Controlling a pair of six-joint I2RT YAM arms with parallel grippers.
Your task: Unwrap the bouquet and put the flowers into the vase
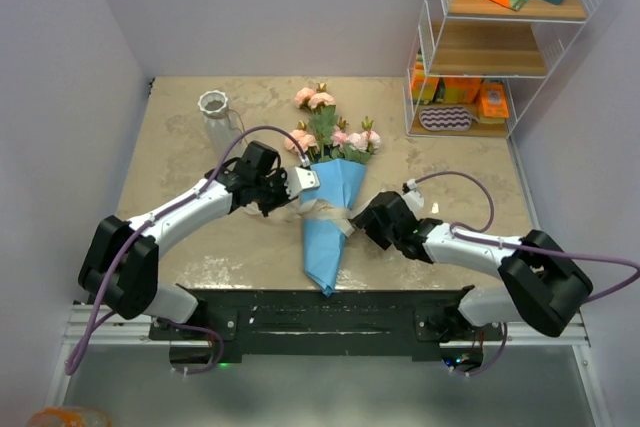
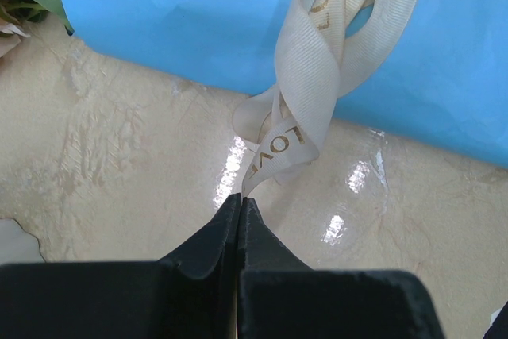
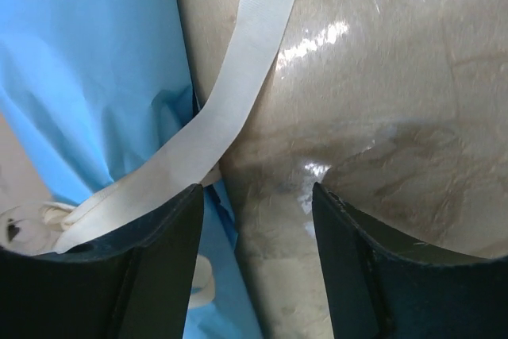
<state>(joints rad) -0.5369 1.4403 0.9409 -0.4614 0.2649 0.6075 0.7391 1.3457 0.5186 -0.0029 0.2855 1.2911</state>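
left gripper (image 2: 240, 199) pinches the ribbon (image 2: 305, 93) end beside the bouquet (image 1: 330, 215); right gripper (image 3: 255, 192) stands spread over the ribbon.

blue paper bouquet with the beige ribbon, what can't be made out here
Flower stems: hidden inside the blue paper cone, top view.
Knot of the beige lettered ribbon: cut off by the top edge in the left wrist view, too small in the top view.
Ribbon's far end: runs off the top edge beside the open right end effector, right wrist view.
Water in the clear glass vase: too small to tell, top view.
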